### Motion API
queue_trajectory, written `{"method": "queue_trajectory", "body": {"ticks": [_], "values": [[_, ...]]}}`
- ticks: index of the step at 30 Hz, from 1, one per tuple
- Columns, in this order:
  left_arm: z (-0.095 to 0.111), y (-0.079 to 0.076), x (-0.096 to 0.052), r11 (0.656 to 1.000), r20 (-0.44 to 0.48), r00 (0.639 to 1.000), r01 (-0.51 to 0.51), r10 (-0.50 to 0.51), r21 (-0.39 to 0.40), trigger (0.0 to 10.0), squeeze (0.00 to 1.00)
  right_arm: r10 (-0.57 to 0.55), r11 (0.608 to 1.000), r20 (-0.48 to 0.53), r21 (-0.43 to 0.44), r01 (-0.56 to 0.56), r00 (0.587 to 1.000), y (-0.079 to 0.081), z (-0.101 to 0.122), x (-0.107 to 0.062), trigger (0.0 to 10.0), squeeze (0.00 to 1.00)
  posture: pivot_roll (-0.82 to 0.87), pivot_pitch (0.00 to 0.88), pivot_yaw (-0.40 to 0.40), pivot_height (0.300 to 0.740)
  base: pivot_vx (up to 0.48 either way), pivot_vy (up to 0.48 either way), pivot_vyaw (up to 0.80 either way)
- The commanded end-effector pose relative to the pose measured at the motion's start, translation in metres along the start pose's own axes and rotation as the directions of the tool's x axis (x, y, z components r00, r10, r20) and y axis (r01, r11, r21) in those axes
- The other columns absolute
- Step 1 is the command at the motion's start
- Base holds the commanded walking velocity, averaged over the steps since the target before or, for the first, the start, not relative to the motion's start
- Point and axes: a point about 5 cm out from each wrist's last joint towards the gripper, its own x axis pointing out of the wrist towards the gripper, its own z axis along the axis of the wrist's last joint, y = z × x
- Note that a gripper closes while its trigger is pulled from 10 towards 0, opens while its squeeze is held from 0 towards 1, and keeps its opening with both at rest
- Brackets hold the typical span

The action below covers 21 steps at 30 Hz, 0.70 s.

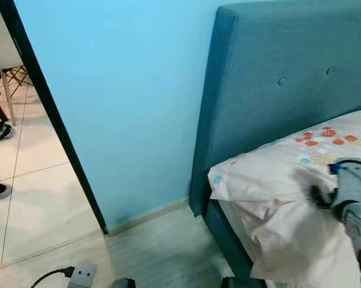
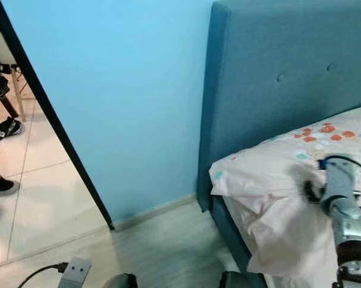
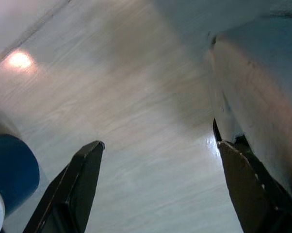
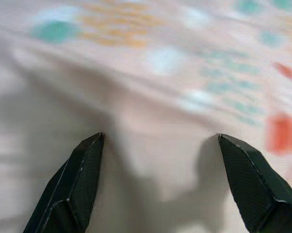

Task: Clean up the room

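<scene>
Clearly the right gripper (image 4: 160, 189) is spread wide with nothing between its two black fingers (image 4: 78, 179), and it is aimed straight at the pale floral bedsheet (image 4: 155, 92), the cloth lying just past the fingertips. From the head views the right arm (image 1: 354, 192) reaches in over the corner of the mattress, where the sheet (image 1: 276, 204) bunches up and droops down the side of the teal bed frame (image 1: 225, 231). That loose, hanging fold is most likely what needs tidying, so the parted fingers look set to close on the fabric and pull it straight or tuck it in. The padded headboard (image 1: 276, 84) stands against the light blue wall (image 1: 120, 90). The left gripper (image 3: 160, 189) hangs low over the pale wood floor (image 3: 136, 111), also spread apart and empty, seemingly idle beside the bed's base. Through the doorway to the robot's left, a tiled floor (image 1: 30, 192) and a chair leg (image 1: 8, 96) show.
</scene>
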Motion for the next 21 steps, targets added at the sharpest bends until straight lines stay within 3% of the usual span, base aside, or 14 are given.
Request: {"method": "queue_trajectory", "body": {"ticks": [1,8,10,11,12,13,14,15,18,21], "values": [[-0.01,-0.002,-0.002,1.0,-0.043,0.999,0.018,-0.017,0.023,10.0,0.0,-0.006,0.999,-0.073,0.032,0.008,0.997,0.006,-0.022,-0.002,10.0,0.0,0.01,0.021,-0.035,0.575,0.0,0.0,0.0],[-0.005,-0.002,0.0,0.999,-0.032,0.999,0.02,-0.019,0.028,10.0,0.0,-0.007,0.982,-0.104,0.187,0.027,0.995,0.014,-0.04,-0.006,10.0,0.0,0.01,0.021,-0.035,0.575,0.0,0.0,0.0],[-0.002,-0.002,0.0,0.999,-0.026,0.999,0.021,-0.021,0.033,10.0,0.0,-0.085,0.936,-0.16,0.324,0.134,0.983,0.004,-0.054,-0.01,10.0,0.0,0.01,0.021,-0.036,0.575,0.0,0.0,0.0],[-0.002,-0.002,0.0,0.999,-0.026,0.999,0.021,-0.021,0.033,10.0,0.0,-0.085,0.936,-0.16,0.324,0.134,0.983,0.004,-0.054,-0.01,10.0,0.0,0.01,0.021,-0.036,0.575,0.0,0.0,0.0],[-0.002,-0.003,0.0,0.999,-0.025,0.999,0.023,-0.022,0.036,10.0,0.0,-0.16,0.883,-0.211,0.407,0.235,0.964,-0.005,-0.067,-0.015,10.0,0.0,0.01,0.021,-0.036,0.575,0.0,0.0,0.0],[-0.002,-0.003,0.0,0.999,-0.025,0.999,0.023,-0.022,0.036,10.0,0.0,-0.16,0.883,-0.211,0.407,0.235,0.964,-0.005,-0.067,-0.015,10.0,0.0,0.01,0.021,-0.036,0.575,0.0,0.0,0.0],[-0.002,-0.003,0.0,0.999,-0.027,0.999,0.027,-0.026,0.042,10.0,0.0,-0.188,0.842,-0.233,0.462,0.278,0.954,-0.008,-0.076,-0.018,10.0,0.0,-0.01,0.025,-0.03,0.575,0.0,0.0,0.0],[-0.002,-0.003,0.0,0.999,-0.027,0.999,0.027,-0.026,0.042,10.0,0.0,-0.188,0.842,-0.233,0.462,0.278,0.954,-0.008,-0.076,-0.018,10.0,0.0,-0.01,0.025,-0.03,0.575,0.0,0.0,0.0],[-0.004,-0.005,0.0,0.997,-0.032,0.999,0.039,-0.037,0.062,10.0,0.0,-0.19,0.729,-0.309,0.592,0.345,0.932,-0.004,-0.102,-0.027,10.0,0.0,-0.01,0.033,-0.026,0.575,0.0,0.0,0.0],[-0.004,-0.005,0.0,0.997,-0.032,0.999,0.039,-0.037,0.062,10.0,0.0,-0.19,0.729,-0.309,0.592,0.345,0.932,-0.004,-0.102,-0.027,10.0,0.0,-0.01,0.033,-0.026,0.575,0.0,0.0,0.0]]}}
